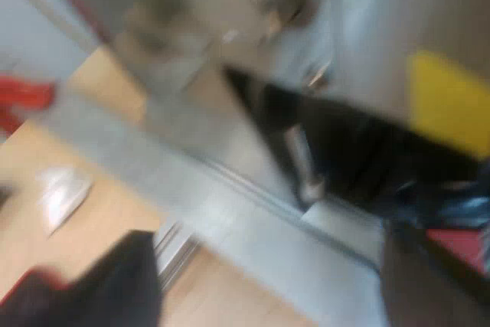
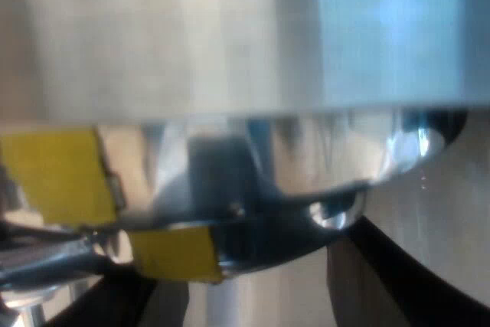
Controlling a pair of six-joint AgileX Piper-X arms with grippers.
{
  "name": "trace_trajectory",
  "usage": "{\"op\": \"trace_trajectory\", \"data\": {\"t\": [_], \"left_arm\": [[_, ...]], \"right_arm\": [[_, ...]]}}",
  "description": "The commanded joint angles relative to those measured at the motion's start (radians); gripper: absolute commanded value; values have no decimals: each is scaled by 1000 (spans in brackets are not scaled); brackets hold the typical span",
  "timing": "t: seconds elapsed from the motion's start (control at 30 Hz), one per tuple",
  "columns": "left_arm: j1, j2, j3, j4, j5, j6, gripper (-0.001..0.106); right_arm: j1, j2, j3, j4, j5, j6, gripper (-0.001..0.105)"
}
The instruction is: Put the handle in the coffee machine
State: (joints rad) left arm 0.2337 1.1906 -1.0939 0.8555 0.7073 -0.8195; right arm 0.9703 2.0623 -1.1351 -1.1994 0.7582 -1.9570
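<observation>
My left hand (image 1: 268,235) hung with its black fingers (image 1: 115,285) spread wide and nothing between them. It looked across the wooden tabletop (image 1: 84,227) at the espresso machine (image 1: 230,128), close to its steel base and the dark recess (image 1: 337,143) under the front. A red patch (image 1: 455,241) just beside one finger might have been the red end of the holder's handle, but it was too blurred for me to say. My right hand (image 2: 249,254) sat hard up against the machine's steel front, just beneath a rounded metal part (image 2: 306,158) with yellow patches (image 2: 57,178) by it. I took that part for the holder's bowl at the brew head, though I could not tell which it was, nor whether the hand was clamped on anything. The danger I judged greatest was the holder meeting the head tilted, so that it would bind or fall once let go. With so little room, the right hand might also scrape the steel, and a careless swing of the left might knock the machine's base.
</observation>
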Motion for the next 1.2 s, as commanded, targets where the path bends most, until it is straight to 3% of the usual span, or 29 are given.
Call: {"op": "trace_trajectory", "data": {"t": [0.03,0.13,0.37,0.63,0.9,1.0,1.13,1.2], "left_arm": [[-7,-9,-10,-19,-58,-14,28],[-12,-9,-10,-18,-78,-14,-1],[-82,33,-10,1,-157,-14,1],[-99,113,-10,17,-188,-52,1],[-99,161,-10,109,-185,-6,1],[-99,160,-10,168,-154,44,1],[-99,160,-10,185,-142,48,1],[-99,160,-10,220,-87,46,1]], "right_arm": [[-2,-27,-17,-82,0,8,44],[-2,-27,-17,-82,0,8,44],[-2,-27,-17,-82,0,8,44],[-2,-27,-17,-82,0,8,44],[-2,-27,-17,-82,0,8,44],[-2,-27,-17,-82,0,8,44],[-2,-27,-17,-82,0,8,44],[-2,-27,-17,-82,0,8,44]]}}
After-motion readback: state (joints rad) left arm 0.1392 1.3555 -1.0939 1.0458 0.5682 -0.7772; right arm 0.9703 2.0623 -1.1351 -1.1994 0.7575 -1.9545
